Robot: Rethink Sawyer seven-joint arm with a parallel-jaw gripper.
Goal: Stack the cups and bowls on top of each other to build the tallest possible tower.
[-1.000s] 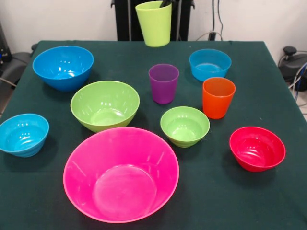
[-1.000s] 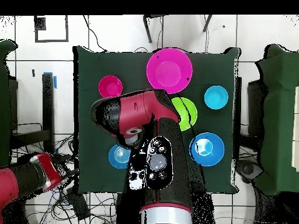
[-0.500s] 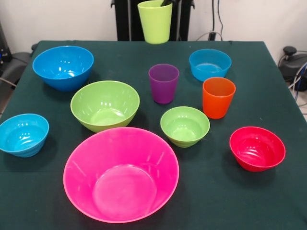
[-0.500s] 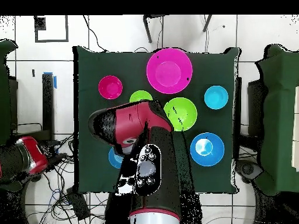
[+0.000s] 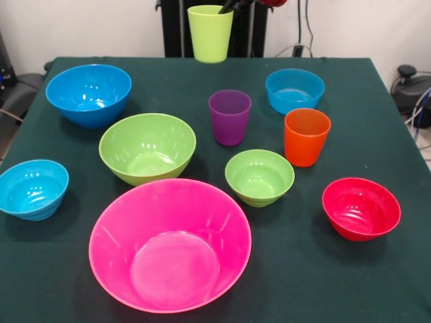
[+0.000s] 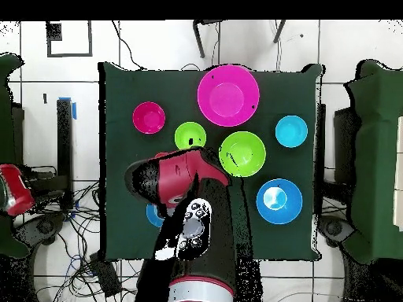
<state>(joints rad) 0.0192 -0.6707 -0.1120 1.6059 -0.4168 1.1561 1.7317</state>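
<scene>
A: Lime green cup [image 5: 209,33] — where?
B: Upright, long axis vertical, held clear of the bench [image 5: 377,282] at its far edge. Fingers [image 5: 229,8] clamped on its rim from above.
A: Target?
B: Huge pink bowl [image 5: 170,244], well apart, at the near edge; nothing stacked yet.

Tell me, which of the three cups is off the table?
The lime green cup, hanging from the gripper at the far edge; the purple cup and orange cup stand on the cloth.
</scene>
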